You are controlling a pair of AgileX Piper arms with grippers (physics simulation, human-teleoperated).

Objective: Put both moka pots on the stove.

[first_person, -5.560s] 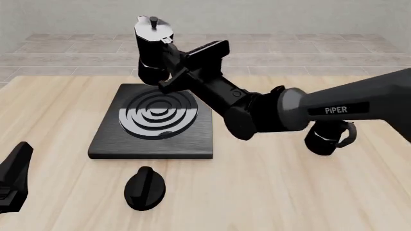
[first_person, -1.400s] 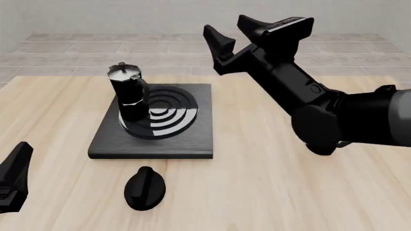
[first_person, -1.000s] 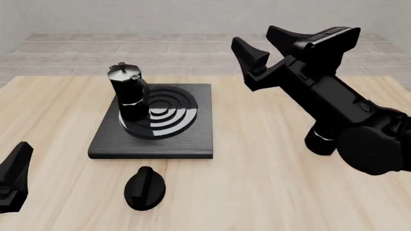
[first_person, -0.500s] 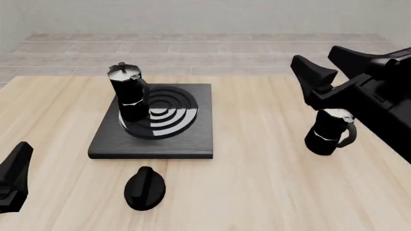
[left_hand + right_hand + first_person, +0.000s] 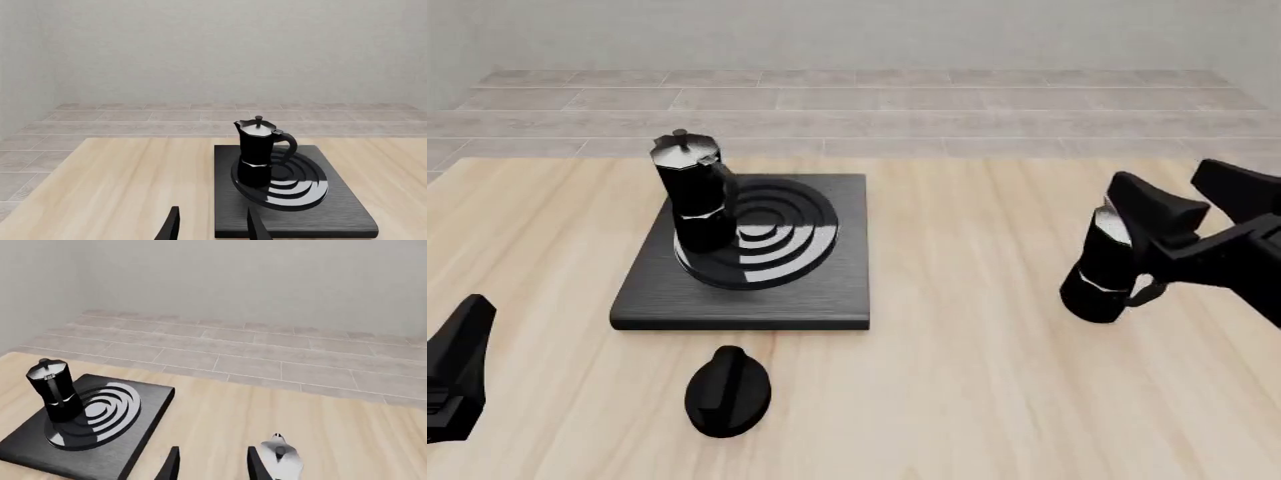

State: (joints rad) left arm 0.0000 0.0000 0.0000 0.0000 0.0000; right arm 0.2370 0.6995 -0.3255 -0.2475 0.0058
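One moka pot [image 5: 699, 204] stands on the stove [image 5: 745, 255]; the second moka pot [image 5: 1105, 262] waits on the tabletop [image 5: 961, 350] at right, beside the right gripper [image 5: 1190, 204], jaws apart; left gripper [image 5: 211, 225] jaws likewise apart.

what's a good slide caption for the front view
One moka pot stands on the stove while the open right end effector nears the second pot on the table.

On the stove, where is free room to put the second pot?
The stove is bare on its right half, beside the moka pot standing on the rings' left side. Its front strip is narrow. The second pot stands on the table, right claw close by.
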